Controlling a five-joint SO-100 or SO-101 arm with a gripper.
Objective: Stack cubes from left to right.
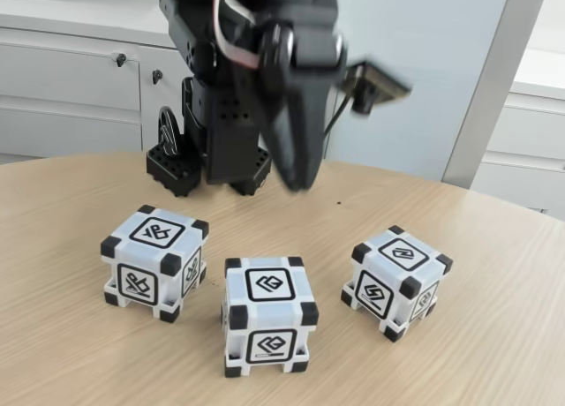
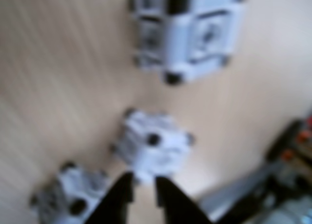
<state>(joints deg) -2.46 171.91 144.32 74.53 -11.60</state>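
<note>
Three cubes stand apart on the wooden worktop (image 1: 71, 353), none stacked. In the fixed view the left cube (image 1: 154, 261) sits nearest the arm's black base (image 1: 207, 163), the middle cube (image 1: 269, 313) is closest to the camera, and the right cube (image 1: 397, 281) stands off to the side. White cabinets (image 1: 71, 84) line the wall behind. The arm is blurred and hangs above the worktop, clear of all the cubes. In the blurred wrist view the gripper (image 2: 144, 190) is slightly parted, holding nothing, its dark fingers (image 2: 119, 197) pointing at the middle cube (image 2: 153, 146), with nothing between them.
</note>
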